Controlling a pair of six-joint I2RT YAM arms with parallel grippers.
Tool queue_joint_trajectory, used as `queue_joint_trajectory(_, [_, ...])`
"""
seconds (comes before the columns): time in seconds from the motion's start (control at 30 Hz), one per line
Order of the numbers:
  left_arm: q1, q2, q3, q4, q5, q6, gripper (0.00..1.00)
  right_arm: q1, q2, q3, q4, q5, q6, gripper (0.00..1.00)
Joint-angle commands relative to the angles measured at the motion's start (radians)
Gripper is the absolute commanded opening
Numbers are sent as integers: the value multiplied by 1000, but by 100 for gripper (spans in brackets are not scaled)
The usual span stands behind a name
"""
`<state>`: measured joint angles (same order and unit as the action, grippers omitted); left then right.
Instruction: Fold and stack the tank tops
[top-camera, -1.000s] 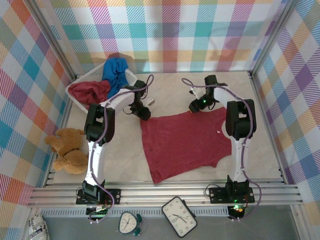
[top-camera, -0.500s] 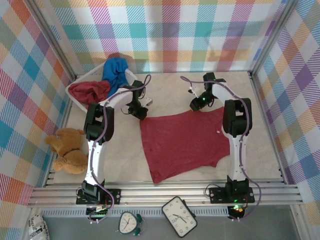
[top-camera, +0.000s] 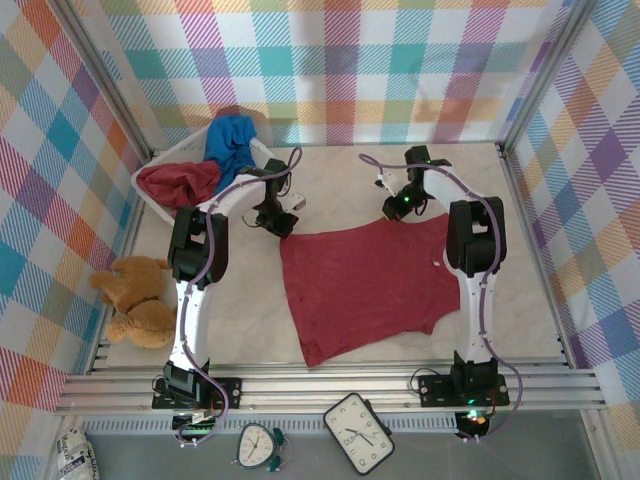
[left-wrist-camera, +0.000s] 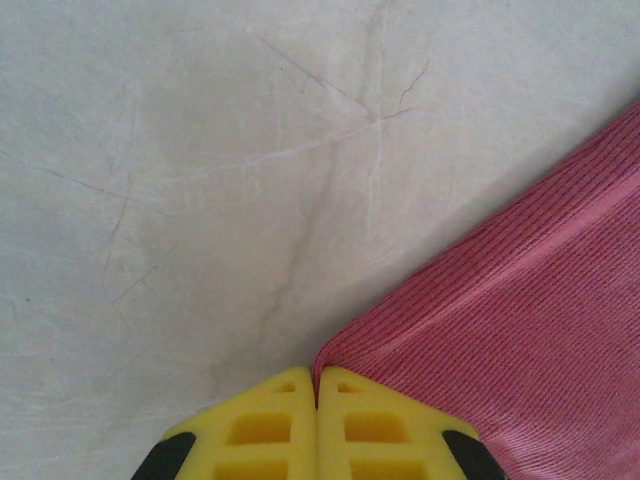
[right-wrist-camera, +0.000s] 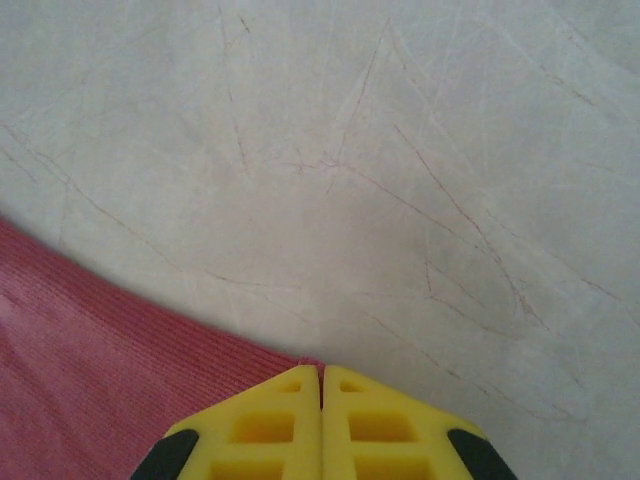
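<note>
A dark red tank top (top-camera: 370, 285) lies spread flat in the middle of the table. My left gripper (top-camera: 285, 228) is at its far left corner, and the left wrist view shows the yellow jaws (left-wrist-camera: 317, 385) shut on the ribbed red cloth (left-wrist-camera: 530, 330), pinched at the corner. My right gripper (top-camera: 392, 212) is at the far edge, left of the far right corner; its jaws (right-wrist-camera: 321, 380) are shut on the edge of the red cloth (right-wrist-camera: 110, 380). A second dark red tank top (top-camera: 180, 183) and a bright blue one (top-camera: 232, 140) lie crumpled in the basket.
The white mesh basket (top-camera: 258, 151) stands at the back left. A brown teddy bear (top-camera: 135, 300) sits by the left wall. Two clocks (top-camera: 357, 432) (top-camera: 258, 445) lie in front of the table rail. Bare table (top-camera: 250, 320) shows left of the spread top.
Both grippers have closed on the far edge of the spread red top. The right gripper has hardly moved; the cloth's far left corner is drawn up a little.
</note>
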<state>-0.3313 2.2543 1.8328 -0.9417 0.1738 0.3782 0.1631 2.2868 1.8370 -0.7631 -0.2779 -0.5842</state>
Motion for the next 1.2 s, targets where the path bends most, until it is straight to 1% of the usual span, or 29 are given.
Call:
queue_joint_trajectory(0.0, [-3,-67,6,-28,20,-22,0,3,-85,-40,52,-27,11,7])
queue_joint_trajectory(0.4, [-57,-230,-142,23,6,-77,0,-15,-245,-239,189,-37,49,7])
queue_joint_trajectory(0.67, [-111,-343,-251,38,4,-112,0,-16,-337,-341,220,7,47,8])
queue_joint_trajectory(1.0, [-161,-430,-352,42,10,-170,0,-16,-450,-498,281,6,112,10])
queue_joint_trajectory(1.17, [-177,-460,-424,86,15,-208,0,-16,-496,-602,299,14,132,11])
